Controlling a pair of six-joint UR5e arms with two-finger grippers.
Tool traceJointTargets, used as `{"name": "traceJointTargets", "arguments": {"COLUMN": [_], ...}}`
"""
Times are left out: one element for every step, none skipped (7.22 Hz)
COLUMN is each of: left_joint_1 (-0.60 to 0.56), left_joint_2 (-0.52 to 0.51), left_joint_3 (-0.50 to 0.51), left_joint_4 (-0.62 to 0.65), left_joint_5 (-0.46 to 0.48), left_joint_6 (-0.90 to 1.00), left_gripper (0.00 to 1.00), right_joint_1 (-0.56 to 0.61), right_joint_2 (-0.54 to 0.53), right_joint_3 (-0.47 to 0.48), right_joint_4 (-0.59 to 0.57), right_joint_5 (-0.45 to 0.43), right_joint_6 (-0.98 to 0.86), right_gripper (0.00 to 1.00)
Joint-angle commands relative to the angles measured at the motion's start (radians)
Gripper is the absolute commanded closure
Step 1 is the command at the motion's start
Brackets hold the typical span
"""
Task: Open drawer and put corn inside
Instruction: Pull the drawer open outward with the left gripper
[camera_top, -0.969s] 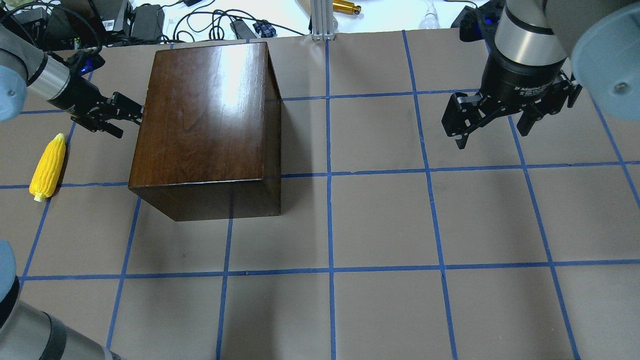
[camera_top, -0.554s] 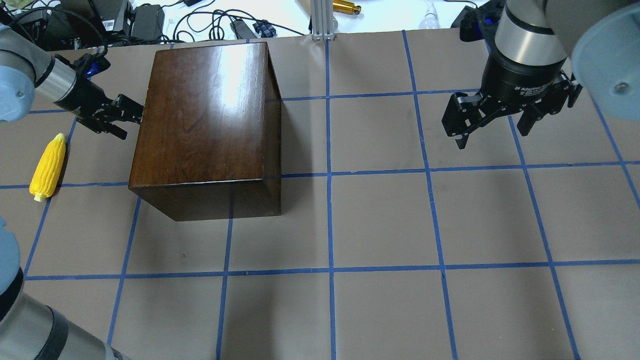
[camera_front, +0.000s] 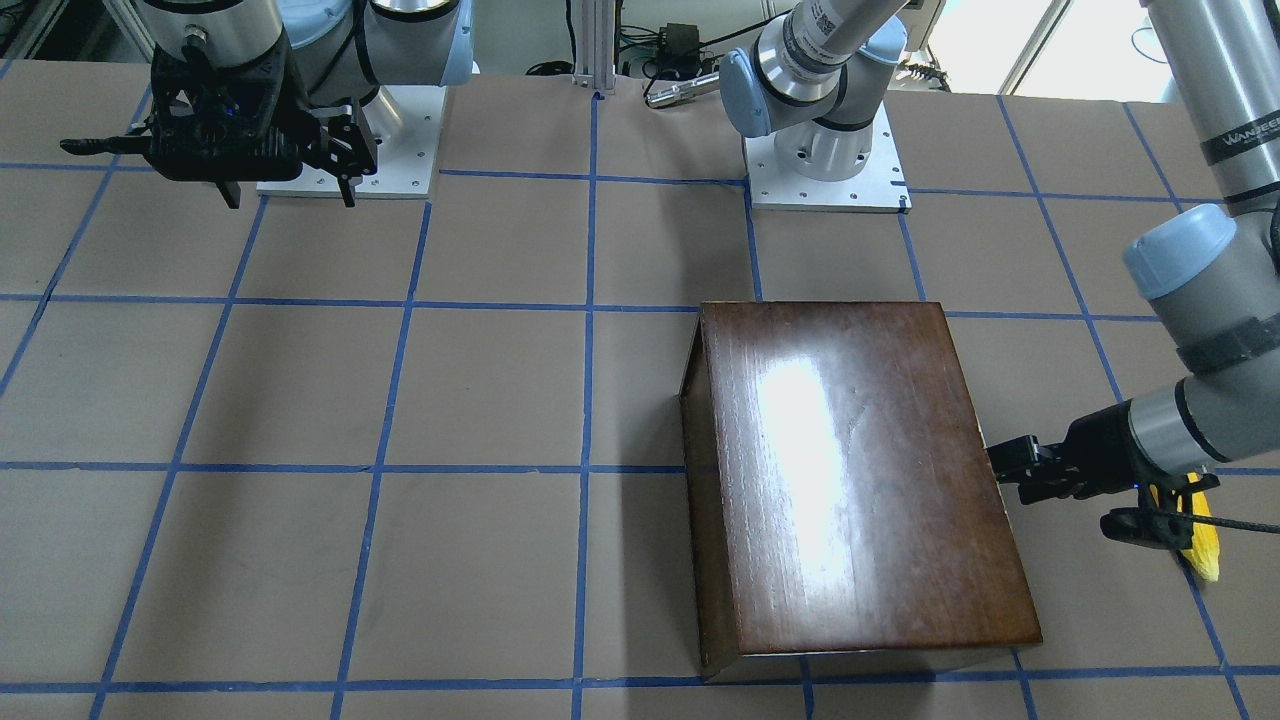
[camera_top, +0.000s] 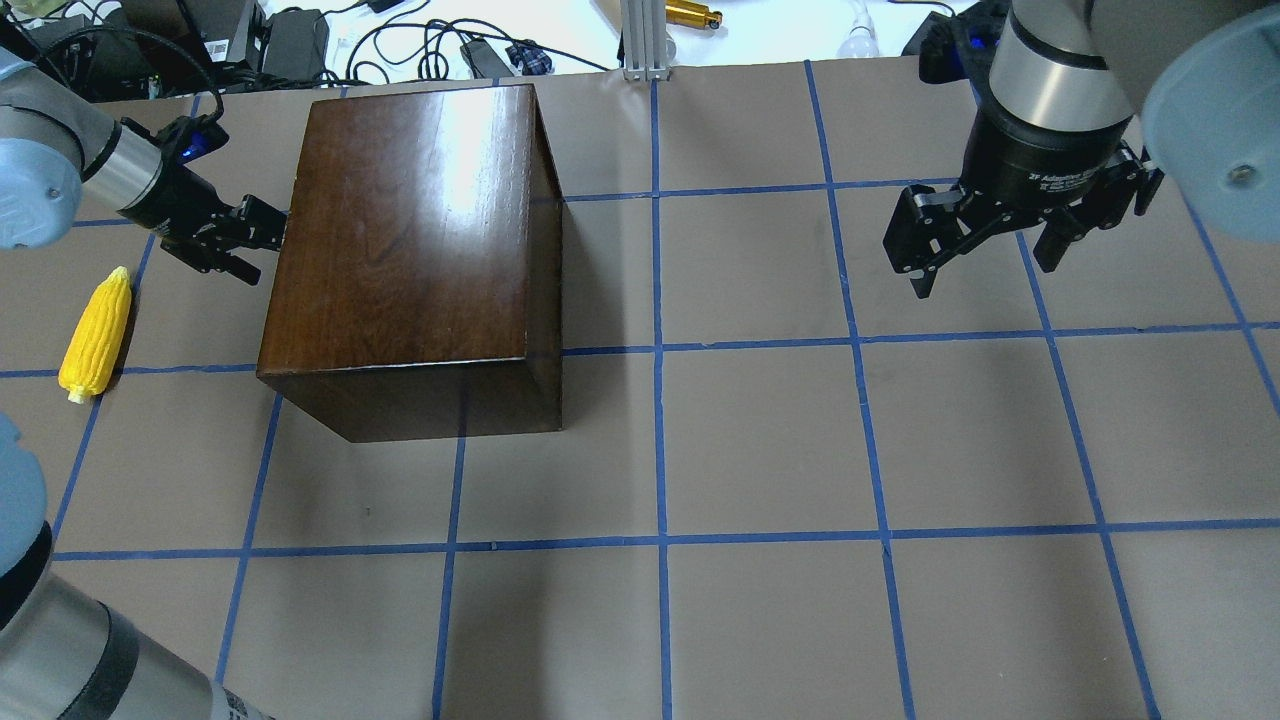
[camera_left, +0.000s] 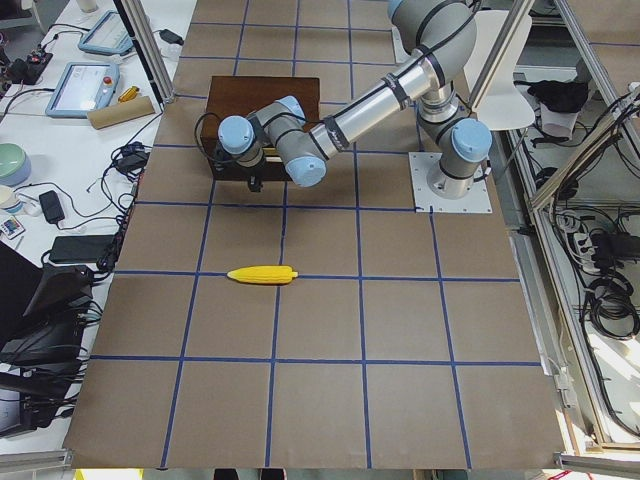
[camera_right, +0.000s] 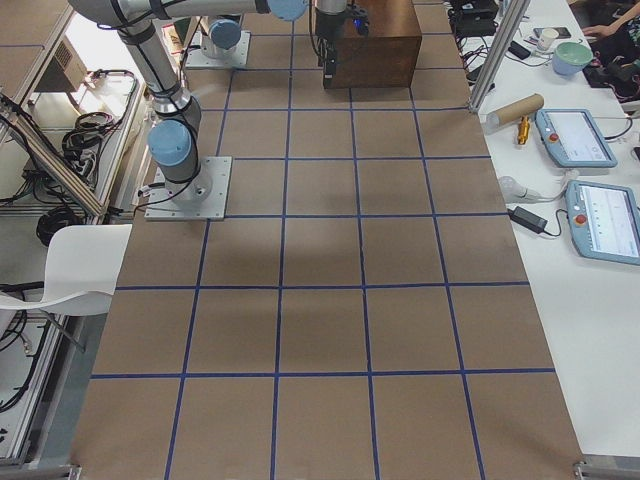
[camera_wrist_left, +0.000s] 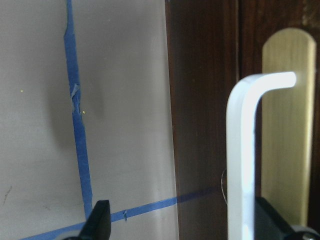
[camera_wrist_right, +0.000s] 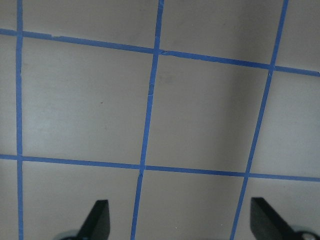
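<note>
The dark-brown wooden box (camera_top: 410, 220) stands left of the table's middle and also shows in the front view (camera_front: 850, 470). Its drawer is closed; only the dark front panel (camera_wrist_left: 205, 100) with a metal pull (camera_wrist_left: 243, 150) on a brass plate shows, in the left wrist view. My left gripper (camera_top: 262, 245) is open at the box's left face, and the pull lies between its fingertips (camera_wrist_left: 100, 220), close to the right one. The yellow corn (camera_top: 95, 335) lies on the table left of the box. My right gripper (camera_top: 985, 260) is open and empty, hovering at the far right.
Blue tape lines grid the brown table (camera_top: 760, 440). Cables and chargers (camera_top: 300, 40) lie beyond the far edge. In the front view the corn (camera_front: 1200, 540) is mostly hidden behind my left wrist.
My left wrist has swung in toward the box, with the fingertips staying at its left face. The corn, box and right arm have not moved.
</note>
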Motion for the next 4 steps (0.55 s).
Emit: {"name": "traceJointTargets", "arguments": {"left_joint_1": [0.009,0.023,0.040,0.070], "left_joint_2": [-0.004,-0.009,-0.009,-0.009], "left_joint_3": [0.001,0.001,0.001,0.001], "left_joint_4": [0.000,0.012,0.014,0.014], "left_joint_5": [0.003,0.004,0.005,0.006], "left_joint_6": [0.002,0.002,0.002,0.004], "left_gripper": [0.00,0.00,0.00,0.00], "right_joint_1": [0.000,0.000,0.000,0.000], "right_joint_2": [-0.001,0.001,-0.001,0.001], "right_joint_3": [0.000,0.000,0.000,0.000], "right_joint_4": [0.000,0.000,0.000,0.000], "right_joint_5": [0.001,0.001,-0.001,-0.001], "right_joint_6": [0.000,0.000,0.000,0.000], "right_gripper": [0.00,0.00,0.00,0.00]}}
